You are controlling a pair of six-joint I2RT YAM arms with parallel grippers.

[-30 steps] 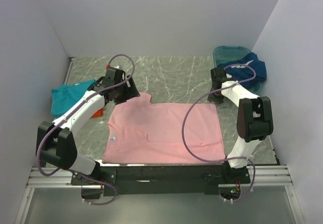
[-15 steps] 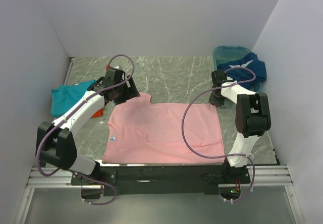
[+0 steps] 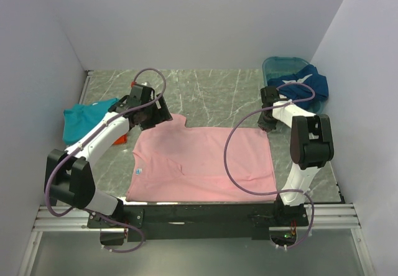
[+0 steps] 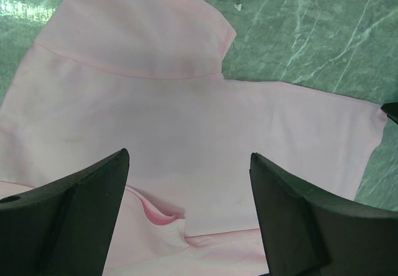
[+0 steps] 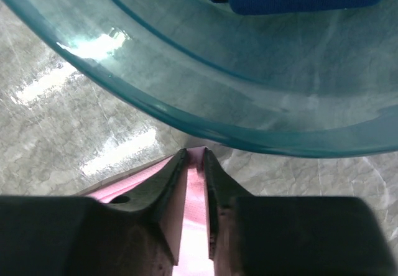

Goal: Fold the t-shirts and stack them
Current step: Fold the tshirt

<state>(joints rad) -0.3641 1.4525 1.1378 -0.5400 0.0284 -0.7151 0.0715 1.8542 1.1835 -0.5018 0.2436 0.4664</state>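
Light pink cloth t-shirt [image 3: 202, 164] lies flat, near-centre on the grey marbled surface [image 3: 211, 89]. L hand [image 4: 186, 183] hangs wide over its far-left sleeve, holding nothing. R hand [image 5: 194, 158] is narrow at the far-right corner; the cloth is between its fingers. Risks: the thin corner slips out on lift, or R hand knocks the teal plastic basin [image 5: 249, 89] just beyond.

Pink t-shirt [image 3: 205, 161] flat (slightly rumpled)

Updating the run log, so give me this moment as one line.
pink t-shirt: laid out flat | left gripper: open over shirt | right gripper: jaws pinching shirt's far corner
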